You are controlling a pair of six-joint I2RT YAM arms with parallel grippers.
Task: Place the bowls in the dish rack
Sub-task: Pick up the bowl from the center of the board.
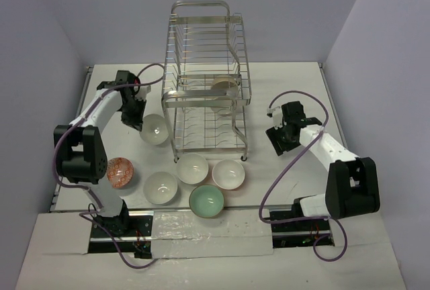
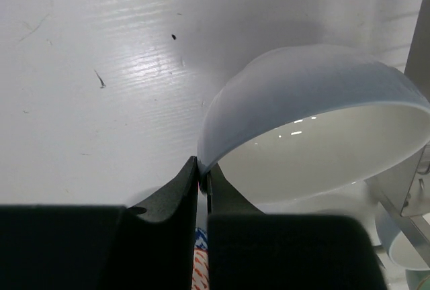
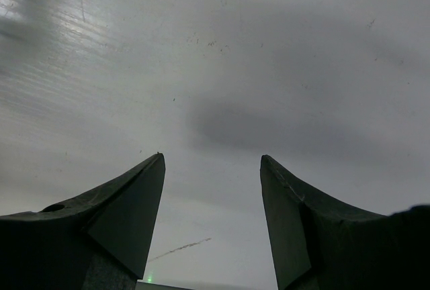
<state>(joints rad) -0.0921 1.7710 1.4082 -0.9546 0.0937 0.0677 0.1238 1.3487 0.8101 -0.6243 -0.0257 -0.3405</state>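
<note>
Five loose bowls sit on the desk [image 1: 289,95] in the overhead view, all nearer the arm bases than the left pincer [image 1: 139,125]: an orange-red patterned bowl [image 1: 120,172], three white bowls [image 1: 161,187] and a mint-green bowl [image 1: 206,201]. The left pincer is clamped on the rim of a sixth, the held white bowl [image 1: 155,129], which is tilted just to the pincer's right, close beside the near left corner of the dish rack [image 1: 208,82]. This tall silver wire rack stands between the two pincers, and two pale bowls [image 1: 224,88] rest in its wires on the side toward the right pincer [image 1: 277,142]. Bare desk runs from the left pincer out to its own arm. The right pincer has open desk around it and is near the rack's edge but apart from it.

From the left wrist, the left pincer [image 2: 203,169] has its dark fingers pressed together on the thin rim of the held white bowl [image 2: 316,115], which is matte outside and glossy cream inside, with its mouth tipped toward the camera. Beyond the fingertips lies scuffed white desk [image 2: 101,68]. Whether the bowl's far edge touches it cannot be told.

From the right wrist, the right pincer [image 3: 211,158] has its fingers well apart, with bare grey-white desk [image 3: 201,68] showing between and beyond them.
</note>
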